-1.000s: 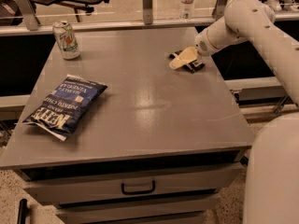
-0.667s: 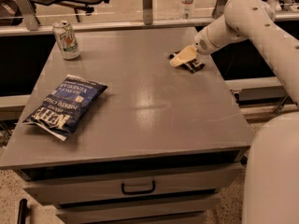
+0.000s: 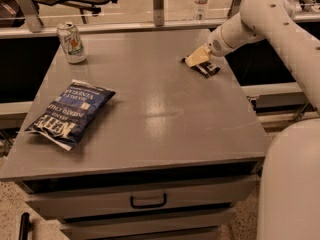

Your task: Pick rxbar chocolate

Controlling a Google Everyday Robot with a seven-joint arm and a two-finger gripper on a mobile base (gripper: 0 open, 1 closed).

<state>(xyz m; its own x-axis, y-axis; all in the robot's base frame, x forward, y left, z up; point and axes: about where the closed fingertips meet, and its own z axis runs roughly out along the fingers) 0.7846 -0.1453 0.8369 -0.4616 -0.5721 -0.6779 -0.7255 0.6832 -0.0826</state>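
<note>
1 gripper (image 3: 196, 59) at 1 rxbar chocolate (image 3: 209, 69), 1 bag (image 3: 70, 113), 1 can (image 3: 71, 43).

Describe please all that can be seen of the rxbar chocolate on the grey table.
The rxbar chocolate is a small, flat bar in a dark wrapper with light patches. It lies flat near the far right edge of the grey table, turned diagonally. The cream-coloured gripper sits over one end and hides that part; whether it touches the bar cannot be told.
</note>
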